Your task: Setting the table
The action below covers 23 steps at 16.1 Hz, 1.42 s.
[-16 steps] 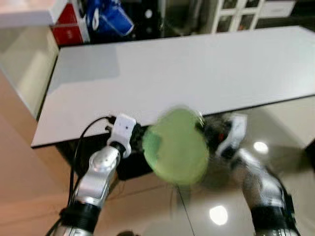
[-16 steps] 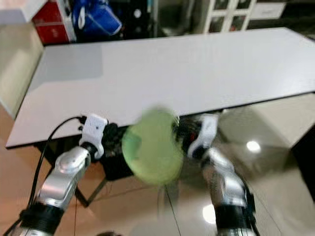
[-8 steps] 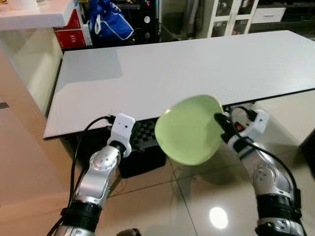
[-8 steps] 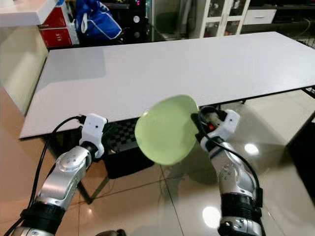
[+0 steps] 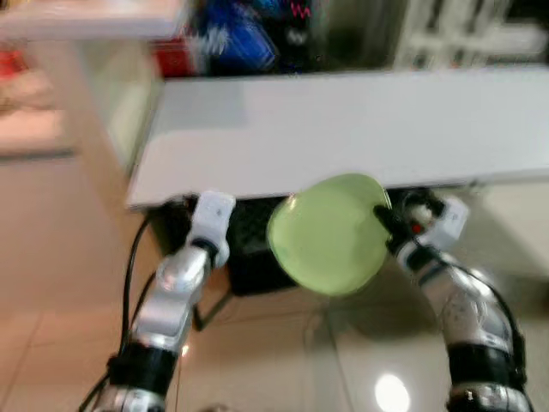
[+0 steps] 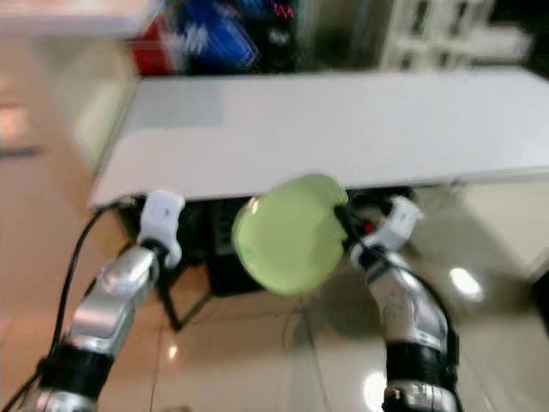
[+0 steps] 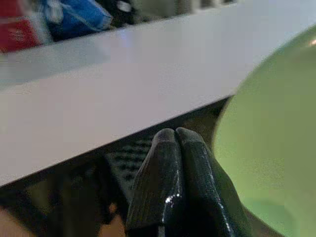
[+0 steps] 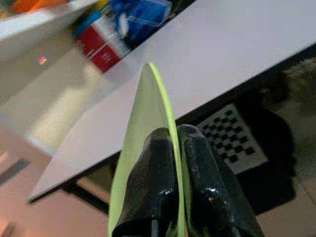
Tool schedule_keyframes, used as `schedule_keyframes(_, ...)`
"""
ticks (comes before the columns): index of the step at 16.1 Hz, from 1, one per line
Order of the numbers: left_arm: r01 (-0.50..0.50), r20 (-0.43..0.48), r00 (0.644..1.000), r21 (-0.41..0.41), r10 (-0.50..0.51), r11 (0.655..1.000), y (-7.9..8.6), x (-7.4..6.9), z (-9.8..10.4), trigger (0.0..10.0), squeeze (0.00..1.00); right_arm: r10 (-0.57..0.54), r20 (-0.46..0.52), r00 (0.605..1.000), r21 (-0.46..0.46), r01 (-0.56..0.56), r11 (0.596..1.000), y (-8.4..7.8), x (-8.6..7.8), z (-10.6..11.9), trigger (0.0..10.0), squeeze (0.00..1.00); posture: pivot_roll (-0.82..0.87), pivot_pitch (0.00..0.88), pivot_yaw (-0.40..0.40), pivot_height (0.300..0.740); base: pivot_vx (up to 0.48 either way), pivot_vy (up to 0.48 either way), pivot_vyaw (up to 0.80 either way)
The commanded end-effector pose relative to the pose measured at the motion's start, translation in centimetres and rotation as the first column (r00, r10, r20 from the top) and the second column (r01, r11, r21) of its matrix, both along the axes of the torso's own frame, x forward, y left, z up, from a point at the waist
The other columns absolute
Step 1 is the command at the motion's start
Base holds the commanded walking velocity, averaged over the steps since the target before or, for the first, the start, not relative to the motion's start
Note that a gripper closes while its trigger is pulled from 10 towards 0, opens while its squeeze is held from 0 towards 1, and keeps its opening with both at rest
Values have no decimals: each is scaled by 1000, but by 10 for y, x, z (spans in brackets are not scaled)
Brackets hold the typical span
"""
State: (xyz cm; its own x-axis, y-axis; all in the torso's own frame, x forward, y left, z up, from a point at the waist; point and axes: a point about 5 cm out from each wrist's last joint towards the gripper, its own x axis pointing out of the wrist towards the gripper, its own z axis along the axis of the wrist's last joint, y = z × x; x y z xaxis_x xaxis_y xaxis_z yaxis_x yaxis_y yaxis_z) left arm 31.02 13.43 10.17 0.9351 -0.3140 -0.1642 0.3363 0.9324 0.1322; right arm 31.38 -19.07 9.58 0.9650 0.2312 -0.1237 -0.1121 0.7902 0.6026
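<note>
My right gripper [image 8: 170,143] is clenched on the rim of the green plate [image 5: 328,233], holding it tilted on edge in the air, just short of the white table [image 5: 360,129]. My left gripper [image 7: 176,143] is beside the plate, fingers pressed together on nothing. Beyond the table's far edge sits a blurred blue bag [image 6: 214,39].

Right pincer [image 8: 177,143] clamps green plate [image 8: 143,118] edge.
</note>
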Motion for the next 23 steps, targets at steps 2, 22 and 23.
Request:
schedule_keyframes(2,-5,-20,1000,22,5,1000,2,1,-4,10000,0,24,41,999,-7,-24,1000,6,1,6,10000,0,43,0,24,740,437,0,0)
schedule_keyframes(22,57,-14,998,53,-57,997,-9,-2,-3,10000,0,238,312,920,-65,-229,971,43,17,84,10000,0,42,0,27,740,453,0,0)
schedule_keyframes(23,54,-13,998,51,-53,997,-9,-1,-3,10000,0,193,290,937,-51,-186,981,36,24,81,10000,0,46,0,22,740,454,0,0)
